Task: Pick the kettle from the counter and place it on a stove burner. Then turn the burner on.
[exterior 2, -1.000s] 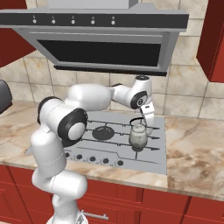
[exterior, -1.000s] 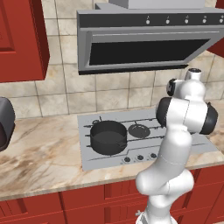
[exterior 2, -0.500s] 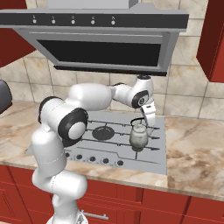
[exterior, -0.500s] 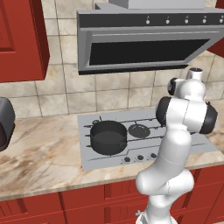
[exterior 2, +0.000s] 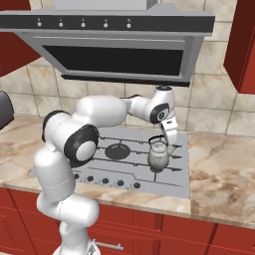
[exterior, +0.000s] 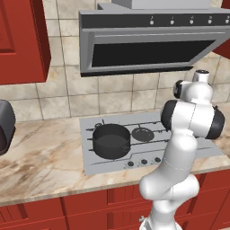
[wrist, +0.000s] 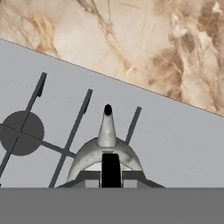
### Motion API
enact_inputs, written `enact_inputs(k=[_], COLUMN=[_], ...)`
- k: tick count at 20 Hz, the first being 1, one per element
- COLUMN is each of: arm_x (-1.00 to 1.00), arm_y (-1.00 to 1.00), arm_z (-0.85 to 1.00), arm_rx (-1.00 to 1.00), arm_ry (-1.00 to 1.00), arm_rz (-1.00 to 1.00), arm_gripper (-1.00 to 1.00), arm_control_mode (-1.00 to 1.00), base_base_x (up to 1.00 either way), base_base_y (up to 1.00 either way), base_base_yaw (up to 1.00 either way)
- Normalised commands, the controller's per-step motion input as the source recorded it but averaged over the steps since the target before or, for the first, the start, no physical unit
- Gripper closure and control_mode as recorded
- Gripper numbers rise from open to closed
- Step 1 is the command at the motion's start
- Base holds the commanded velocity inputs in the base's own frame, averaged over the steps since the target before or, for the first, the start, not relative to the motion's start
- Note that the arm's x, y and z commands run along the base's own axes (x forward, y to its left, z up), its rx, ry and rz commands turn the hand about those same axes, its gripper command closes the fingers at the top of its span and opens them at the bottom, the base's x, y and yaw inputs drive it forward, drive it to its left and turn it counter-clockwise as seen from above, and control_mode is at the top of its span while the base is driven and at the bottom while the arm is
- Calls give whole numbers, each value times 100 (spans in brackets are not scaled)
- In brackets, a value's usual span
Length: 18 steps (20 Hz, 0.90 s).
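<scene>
In the right base view my gripper (exterior 2: 167, 139) is shut on the thin black handle of the small silver-grey kettle (exterior 2: 158, 156). The kettle sits upright low over the right front part of the grey cooktop (exterior 2: 179, 169); whether it rests on the grate I cannot tell. The hand view looks down on the kettle (wrist: 105, 146) between my gripper (wrist: 110, 177), spout pointing toward the marbled counter (wrist: 131, 39). A small round dark stove burner (wrist: 21, 133) lies under the grate bars to its left.
A wide black pot (exterior: 111, 140) stands on the cooktop's left burner, with a larger ringed burner (exterior: 143, 133) beside it. Knobs (exterior 2: 104, 182) line the cooktop's front edge. A range hood (exterior 2: 119, 45) hangs above. A dark appliance (exterior: 4, 126) stands far left on the counter.
</scene>
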Motion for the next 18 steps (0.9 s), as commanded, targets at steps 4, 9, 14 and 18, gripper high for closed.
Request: enact_inputs(k=[4,9,14,18], arm_x=[-9,-7,0,-8], arm_y=[0,0,0,-1], arm_z=[0,0,0,10], arm_rx=[0,0,0,4], arm_ry=[12,20,7,-1], arm_rz=[0,0,0,0], arm_gripper=[100,100,100,100], arm_control_mode=[-100,-100,-100,-100], base_base_x=[0,0,0,0], base_base_y=[0,0,0,0], base_base_yaw=[0,0,0,0])
